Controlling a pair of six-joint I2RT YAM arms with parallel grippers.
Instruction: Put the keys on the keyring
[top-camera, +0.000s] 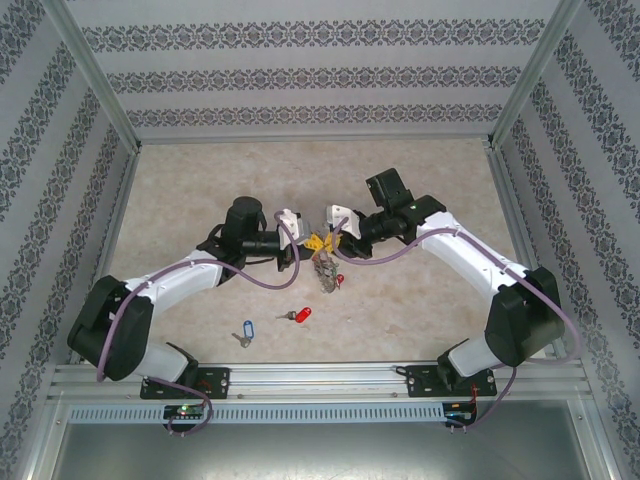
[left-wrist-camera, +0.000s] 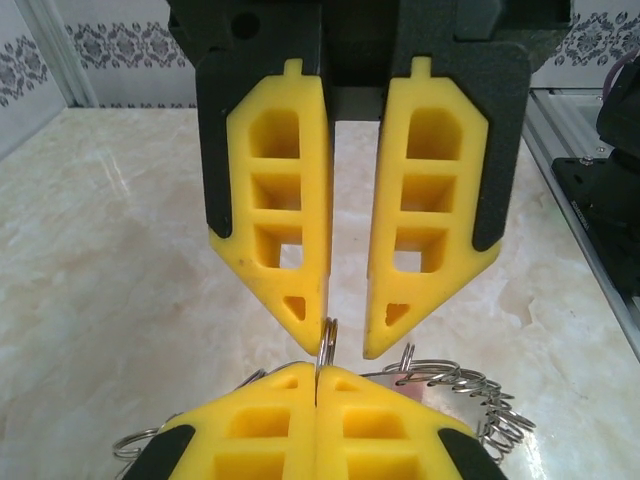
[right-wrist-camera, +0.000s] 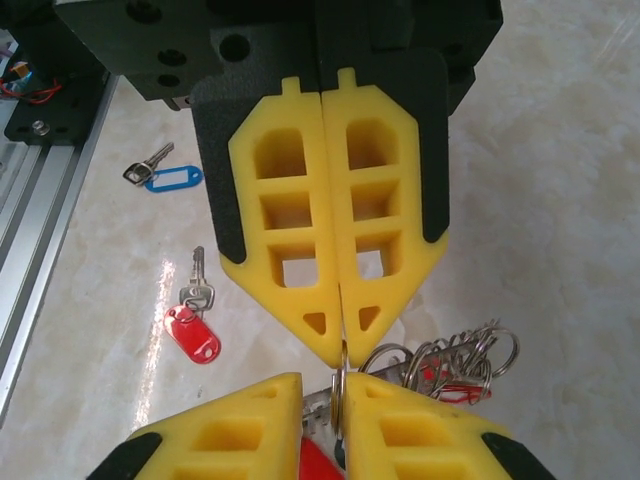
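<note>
The keyring (top-camera: 326, 270) hangs between both grippers above the table's middle, its bunch of small keys and rings dangling below. My left gripper (left-wrist-camera: 316, 368) is shut on the ring's grey wire (left-wrist-camera: 326, 342), which sticks up from its yellow fingertips. Facing it, my right gripper (left-wrist-camera: 348, 335) stands open, the wire touching one fingertip. In the right wrist view the ring (right-wrist-camera: 340, 388) sits loose in the gap of my right gripper (right-wrist-camera: 323, 380), under the closed left gripper (right-wrist-camera: 342, 350). The red-tagged key (top-camera: 300, 315) and blue-tagged key (top-camera: 245, 331) lie on the table nearer the bases.
Small rings and red tags of the bunch (right-wrist-camera: 450, 362) spread beside the fingers. An aluminium rail (top-camera: 320, 378) runs along the near edge. Patterned walls (top-camera: 300, 75) close in the marble tabletop (top-camera: 200, 190) on three sides.
</note>
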